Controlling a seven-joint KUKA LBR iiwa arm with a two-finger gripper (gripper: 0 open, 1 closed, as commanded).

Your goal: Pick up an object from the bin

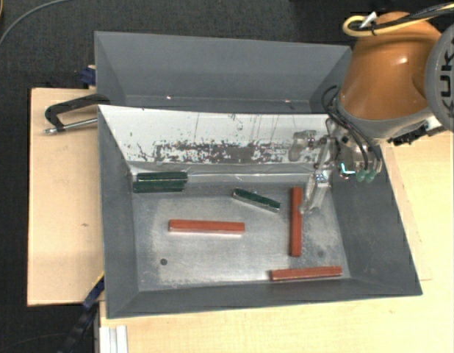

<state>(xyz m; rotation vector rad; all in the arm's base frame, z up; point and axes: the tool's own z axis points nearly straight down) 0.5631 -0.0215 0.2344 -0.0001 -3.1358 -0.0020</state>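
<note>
Bin (212,72): grey, floor scuffed paler, far wall flecked dark. Long bar (206,227), right-hand bar (295,232), front bar (305,273): red-brown. Left bar (160,182), slanted bar (256,199): dark green. Arm cover (385,68): orange.

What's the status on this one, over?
Gripper low at right of bin, beside far end of the red bar lying front to back. No grasp visible. Small green bar to its left, apart.

Gripper (315,195) down low at the right of the bin (117,219), its tip just beside the far end of a red-brown bar (295,235) that runs front to back. Left of it, a small dark green bar (256,199) lies tilted. Mid-floor, a long red-brown bar (206,227) lies crosswise. A 3rd red-brown bar (305,273) sits along the near wall, and a larger green bar (161,182) at the far-left wall.
</note>
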